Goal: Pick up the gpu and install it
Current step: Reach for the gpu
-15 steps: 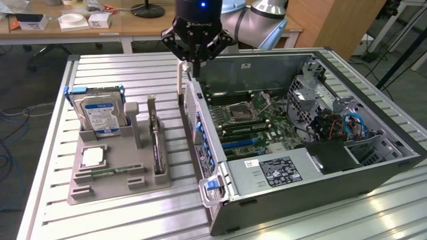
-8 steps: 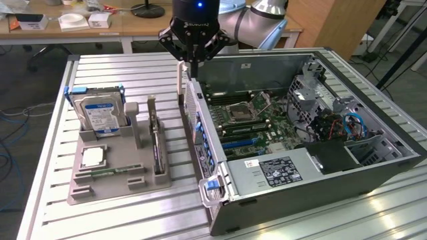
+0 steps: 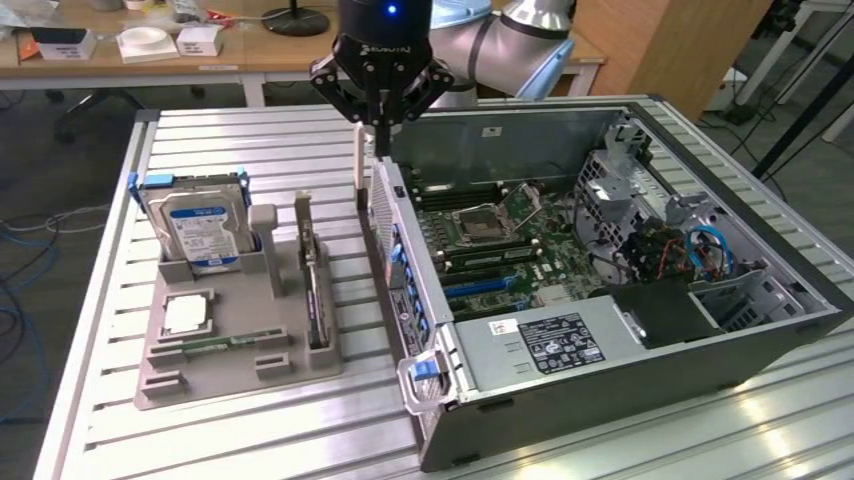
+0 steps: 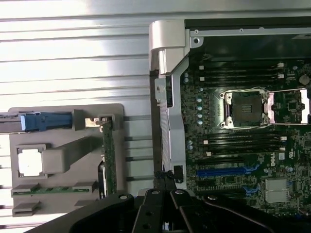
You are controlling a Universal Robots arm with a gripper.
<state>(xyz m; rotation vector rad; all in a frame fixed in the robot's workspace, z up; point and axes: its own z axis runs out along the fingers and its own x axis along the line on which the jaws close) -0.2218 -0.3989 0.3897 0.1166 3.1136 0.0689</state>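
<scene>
A robotics lab: slatted metal workbench [image 3: 240,140], opened computer case [image 3: 601,410], cluttered wooden desks [image 3: 254,52] behind, cables [image 3: 27,250] on the floor.

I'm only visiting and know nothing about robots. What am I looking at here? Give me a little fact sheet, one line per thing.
claw: shut, nothing seen in it, above the computer case wall that faces the tray
gpu: standing on edge in the grey tray, untouched
hard drive: upright in the same tray, to the exterior view's left of the gpu
chip: lying flat in the tray
motherboard: exposed inside the open case
table: slatted metal
</scene>
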